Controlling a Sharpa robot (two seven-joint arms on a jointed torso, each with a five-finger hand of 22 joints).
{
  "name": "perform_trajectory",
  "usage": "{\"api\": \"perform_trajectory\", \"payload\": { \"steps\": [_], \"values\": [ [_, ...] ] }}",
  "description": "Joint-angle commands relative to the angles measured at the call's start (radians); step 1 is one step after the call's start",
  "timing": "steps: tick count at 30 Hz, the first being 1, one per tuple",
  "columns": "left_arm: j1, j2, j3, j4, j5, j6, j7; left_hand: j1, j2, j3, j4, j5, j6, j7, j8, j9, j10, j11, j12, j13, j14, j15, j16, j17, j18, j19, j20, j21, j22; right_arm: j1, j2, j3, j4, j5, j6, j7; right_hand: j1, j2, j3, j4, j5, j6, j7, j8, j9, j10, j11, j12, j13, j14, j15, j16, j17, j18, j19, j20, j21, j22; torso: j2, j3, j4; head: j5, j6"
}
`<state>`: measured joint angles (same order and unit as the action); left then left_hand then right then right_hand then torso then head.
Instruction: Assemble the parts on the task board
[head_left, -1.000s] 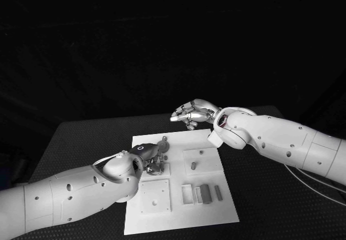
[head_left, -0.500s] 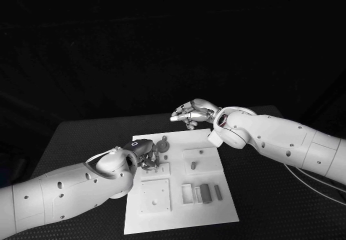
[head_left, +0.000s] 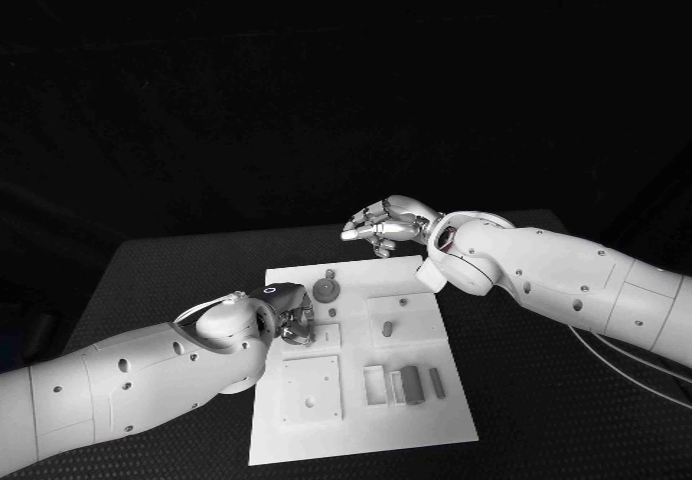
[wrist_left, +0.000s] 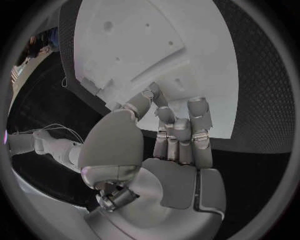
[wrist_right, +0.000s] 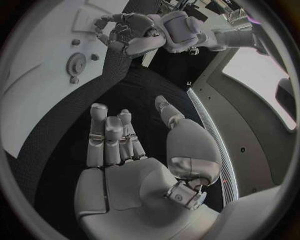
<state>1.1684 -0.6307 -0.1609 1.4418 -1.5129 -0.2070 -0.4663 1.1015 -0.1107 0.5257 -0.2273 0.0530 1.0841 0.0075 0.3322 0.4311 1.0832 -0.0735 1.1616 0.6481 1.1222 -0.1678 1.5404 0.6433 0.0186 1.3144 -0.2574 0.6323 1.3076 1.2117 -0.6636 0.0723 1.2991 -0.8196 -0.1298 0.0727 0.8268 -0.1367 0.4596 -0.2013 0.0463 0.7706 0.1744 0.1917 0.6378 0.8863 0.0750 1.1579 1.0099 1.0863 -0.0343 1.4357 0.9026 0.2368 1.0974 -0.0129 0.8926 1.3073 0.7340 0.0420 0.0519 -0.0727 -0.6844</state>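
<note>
We count one task board (head_left: 418, 420) on the surface; our left hand (head_left: 293, 318) hovers over it, most likely holding a small part, and our right hand (head_left: 384, 226), at twelve o'clock, is empty, fingers loosely curled

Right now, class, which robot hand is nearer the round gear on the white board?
Left. The left robot hand is just beside the gear; the right robot hand hovers beyond the board's far edge.

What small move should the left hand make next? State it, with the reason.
Probably lower the left hand a little onto the task board. Its fingers hang over the board's left side, beside the round part, apparently holding a small part; the right hand hovers beyond the far edge.
</note>
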Motion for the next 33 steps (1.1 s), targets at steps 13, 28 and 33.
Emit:
{"api": "perform_trajectory", "payload": {
  "steps": [13,28,33],
  "values": [
    [-0.009,0.012,0.001,-0.005,-0.003,0.019,-0.021,-0.015,0.01,0.039,0.052,0.004,0.039,0.025,0.102,0.13,0.011,-0.003,-0.001,0.001,0.019,-0.015,0.007,0.002,0.035,0.004,-0.008,0.006,0.02,0.0,0.0,0.0,0.001,-0.007,0.014,0.004,-0.004,0.01,-0.005,-0.001,0.002,0.0,0.007,0.005,0.001,0.004,-0.006,0.005,-0.002,-0.001,-0.006,0.003,-0.001,0.025,0.005,-0.012,-0.004,0.01,0.0,0.0026,-0.0017,-0.001,-0.001],
    [-0.01,0.014,0.001,-0.01,-0.016,0.017,-0.029,-0.016,0.011,0.04,0.051,0.004,0.043,0.023,0.104,0.133,0.015,-0.006,0.0,0.002,0.022,-0.017,0.009,0.003,0.035,0.008,-0.01,0.008,0.02,0.0,-0.001,0.0,0.002,-0.007,0.014,0.004,-0.005,0.01,-0.006,-0.002,0.002,0.0,0.007,0.005,0.002,0.003,-0.006,0.005,-0.003,-0.001,-0.006,0.003,-0.002,0.025,0.005,-0.012,-0.004,0.01,0.0,0.0025,-0.0018,-0.002,0.0],
    [-0.01,0.02,0.001,-0.019,-0.016,0.024,-0.031,-0.015,0.011,0.04,0.05,0.005,0.044,0.022,0.105,0.134,0.016,-0.006,0.0,0.002,0.023,-0.018,0.009,0.003,0.035,0.008,-0.01,0.008,0.02,0.0,-0.001,0.0,0.002,-0.007,0.014,0.003,-0.005,0.01,-0.006,-0.002,0.002,0.0,0.007,0.005,0.002,0.003,-0.006,0.005,-0.003,-0.001,-0.006,0.003,-0.002,0.025,0.005,-0.012,-0.005,0.01,0.0,0.0025,-0.0012,-0.002,-0.001]
  ]
}}
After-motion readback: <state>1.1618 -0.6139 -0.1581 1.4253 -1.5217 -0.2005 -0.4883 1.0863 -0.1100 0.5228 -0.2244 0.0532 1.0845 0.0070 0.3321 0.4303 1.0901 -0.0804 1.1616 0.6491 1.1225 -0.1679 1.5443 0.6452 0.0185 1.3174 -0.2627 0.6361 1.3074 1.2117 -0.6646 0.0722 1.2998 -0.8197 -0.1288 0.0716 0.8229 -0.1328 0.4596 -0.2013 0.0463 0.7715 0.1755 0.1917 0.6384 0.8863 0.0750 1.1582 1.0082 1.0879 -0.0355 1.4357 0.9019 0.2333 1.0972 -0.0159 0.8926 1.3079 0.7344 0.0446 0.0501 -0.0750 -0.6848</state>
